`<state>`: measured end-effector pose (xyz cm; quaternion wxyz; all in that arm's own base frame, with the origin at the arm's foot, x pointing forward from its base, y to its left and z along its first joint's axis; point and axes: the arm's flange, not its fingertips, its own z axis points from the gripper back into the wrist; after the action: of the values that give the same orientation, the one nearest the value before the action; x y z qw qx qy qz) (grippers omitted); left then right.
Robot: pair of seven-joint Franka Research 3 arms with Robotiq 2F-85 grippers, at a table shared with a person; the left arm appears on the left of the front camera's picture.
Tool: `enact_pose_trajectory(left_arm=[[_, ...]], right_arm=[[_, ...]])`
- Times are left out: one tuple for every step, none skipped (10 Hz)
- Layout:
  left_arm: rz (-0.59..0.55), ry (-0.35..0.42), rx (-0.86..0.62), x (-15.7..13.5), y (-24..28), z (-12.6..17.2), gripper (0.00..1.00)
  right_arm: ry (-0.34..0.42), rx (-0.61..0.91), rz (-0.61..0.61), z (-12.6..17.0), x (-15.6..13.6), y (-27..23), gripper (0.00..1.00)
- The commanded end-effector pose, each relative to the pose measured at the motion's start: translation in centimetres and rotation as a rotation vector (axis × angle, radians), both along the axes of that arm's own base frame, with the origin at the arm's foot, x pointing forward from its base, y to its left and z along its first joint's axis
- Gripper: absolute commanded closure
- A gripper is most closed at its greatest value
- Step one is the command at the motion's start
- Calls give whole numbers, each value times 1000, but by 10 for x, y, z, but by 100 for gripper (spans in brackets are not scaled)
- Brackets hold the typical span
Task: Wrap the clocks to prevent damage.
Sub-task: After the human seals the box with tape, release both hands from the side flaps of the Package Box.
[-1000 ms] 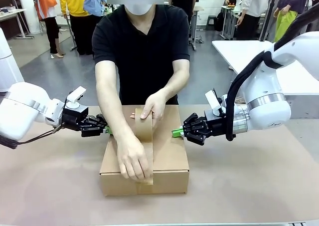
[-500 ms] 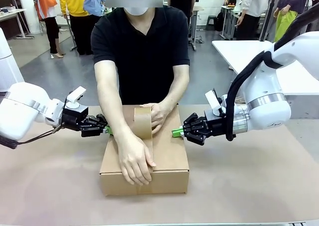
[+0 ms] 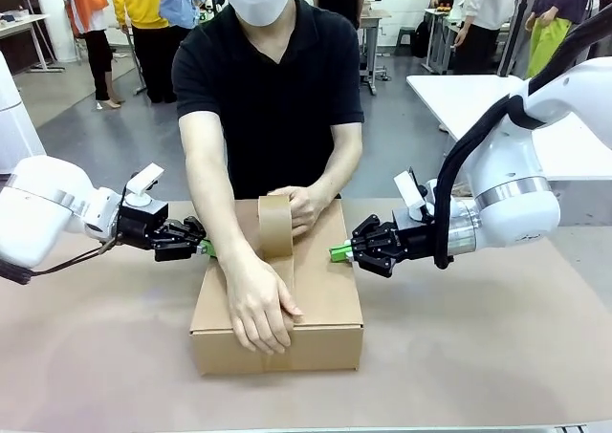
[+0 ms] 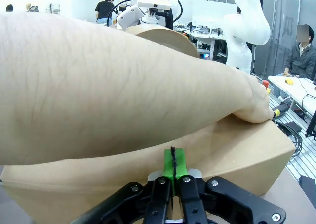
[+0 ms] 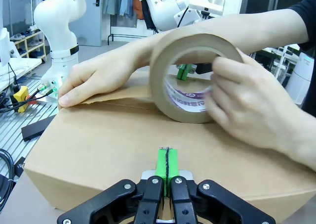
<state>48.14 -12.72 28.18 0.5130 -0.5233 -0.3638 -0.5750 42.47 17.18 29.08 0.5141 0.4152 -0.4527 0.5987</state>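
A closed brown cardboard box (image 3: 287, 304) is laid flat at the table's middle. A roll of brown paper packing tape (image 3: 274, 225) is stood on edge upon its top, a strip drawn forward over the lid.

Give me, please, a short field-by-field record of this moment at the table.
box: cardboard box closed, on the table
tape: brown tape roll upright on the box top
person: one hand presses the strip at the near edge, other hand holds the roll
left gripper: fingers shut, at the box's left side
right gripper: fingers shut, at the box's right side
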Motion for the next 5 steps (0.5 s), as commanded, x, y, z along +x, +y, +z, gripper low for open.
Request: enact_pose_trajectory(left_arm=[[3,-4,8,1,-1,-1,100],[3,-4,8,1,-1,-1,100],[3,-4,8,1,-1,-1,100],[3,-4,8,1,-1,-1,100],[3,-4,8,1,-1,-1,100]], right_arm=[[-1,-4,-4,-3,0,1,99],[-1,-4,-4,-3,0,1,99],[-1,-4,-4,-3,0,1,99],[-1,-4,-4,-3,0,1,99],[-1,-4,-4,-3,0,1,99]])
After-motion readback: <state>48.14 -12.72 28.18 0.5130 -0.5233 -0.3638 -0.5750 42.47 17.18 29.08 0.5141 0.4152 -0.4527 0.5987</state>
